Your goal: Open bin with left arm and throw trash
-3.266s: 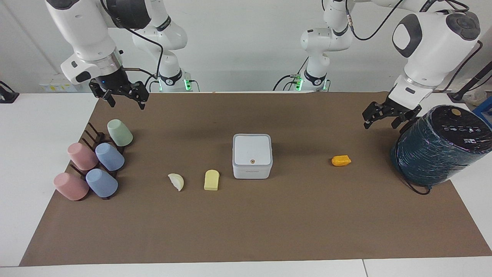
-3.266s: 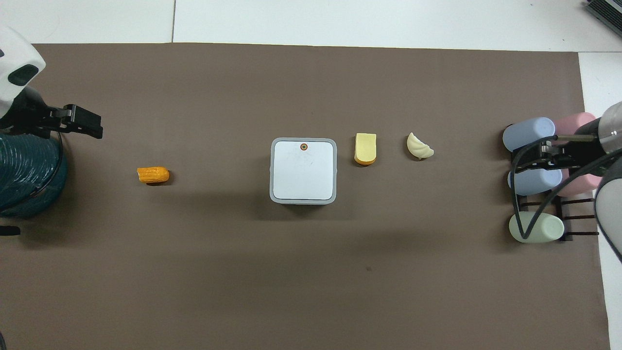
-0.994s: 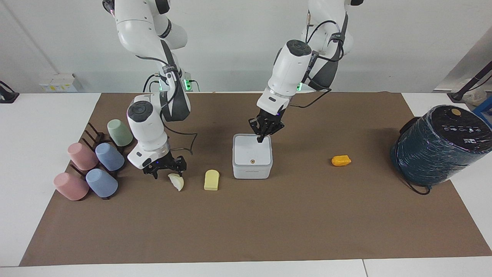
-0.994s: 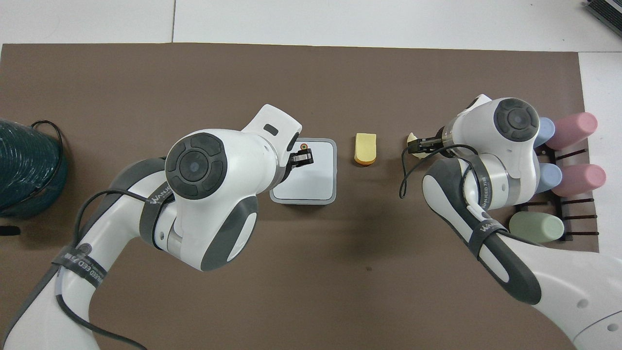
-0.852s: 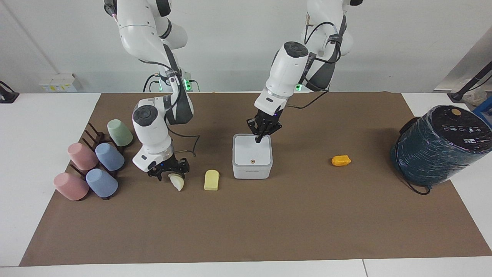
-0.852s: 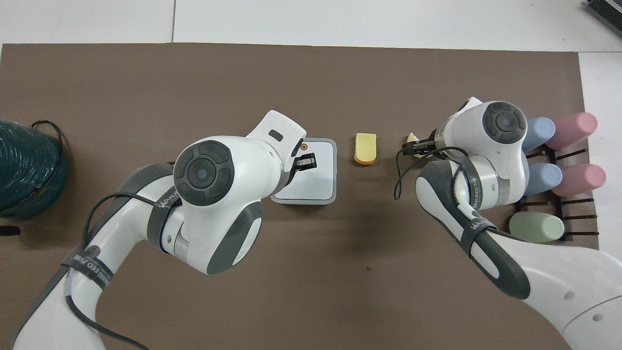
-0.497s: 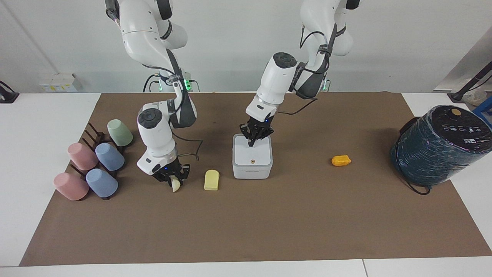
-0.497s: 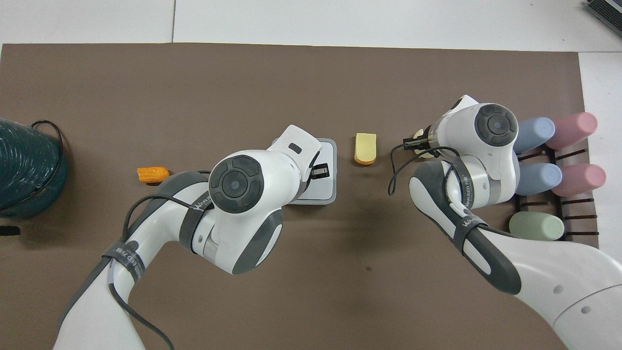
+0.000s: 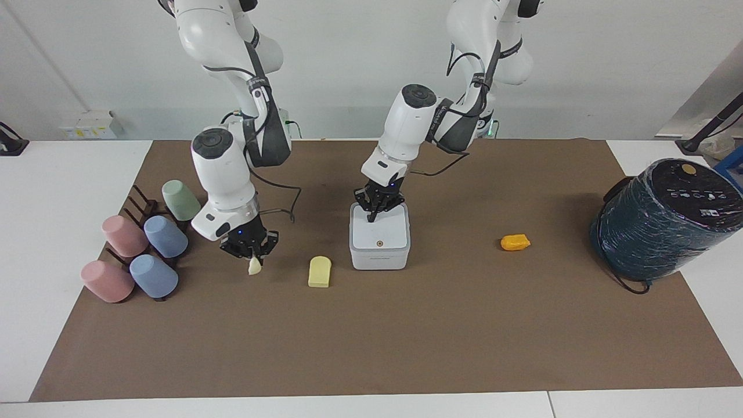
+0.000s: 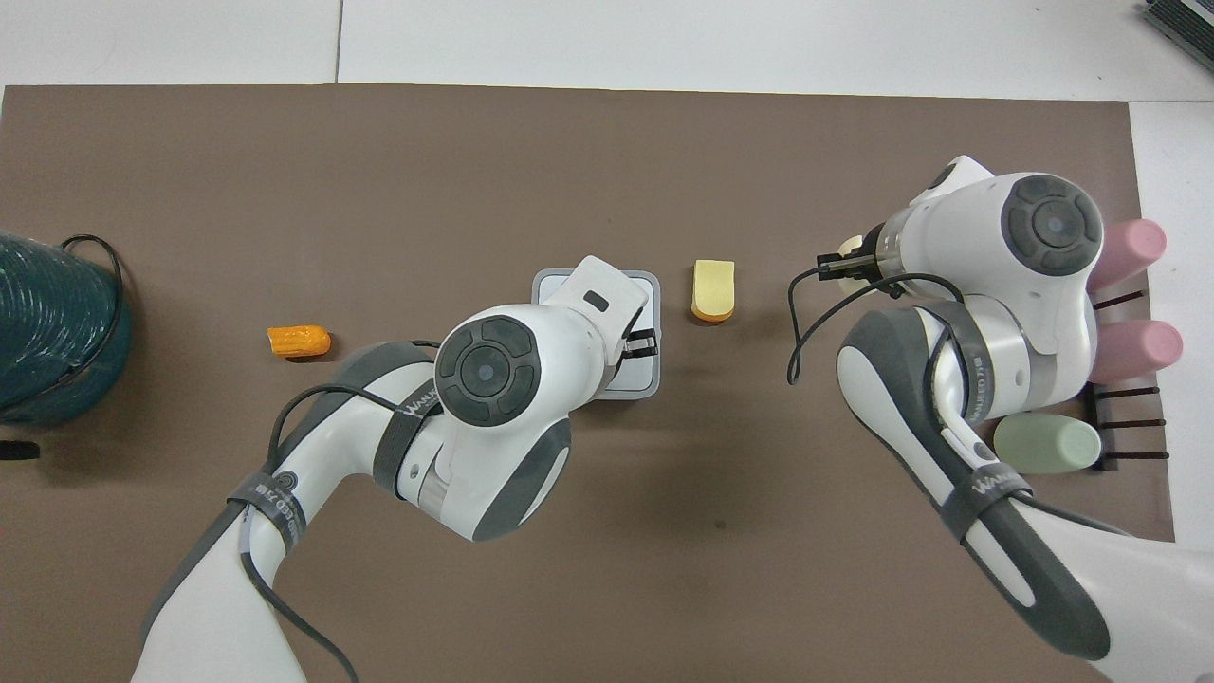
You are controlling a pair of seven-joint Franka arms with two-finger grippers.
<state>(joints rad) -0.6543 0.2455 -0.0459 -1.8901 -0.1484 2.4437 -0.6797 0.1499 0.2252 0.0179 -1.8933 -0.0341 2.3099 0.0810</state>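
Note:
The bin is a small white box in the middle of the mat, lid down, with an orange dot on top. My left gripper is shut, its tips down on the half of the lid nearer the robots; in the overhead view the left gripper and its arm cover most of the bin. My right gripper is shut on the cream-white wedge, held just above the mat beside the cup rack. On the mat lie the pale yellow slab and the orange lump.
Pastel cups lie on a dark rack at the right arm's end of the table. A big dark teal cylinder with a cable stands at the left arm's end. The brown mat covers the table.
The right gripper closed on the wedge and lifted it off the mat, toward the cups. The left gripper, open at first, came down on the lid and shifted slightly toward the right arm's end.

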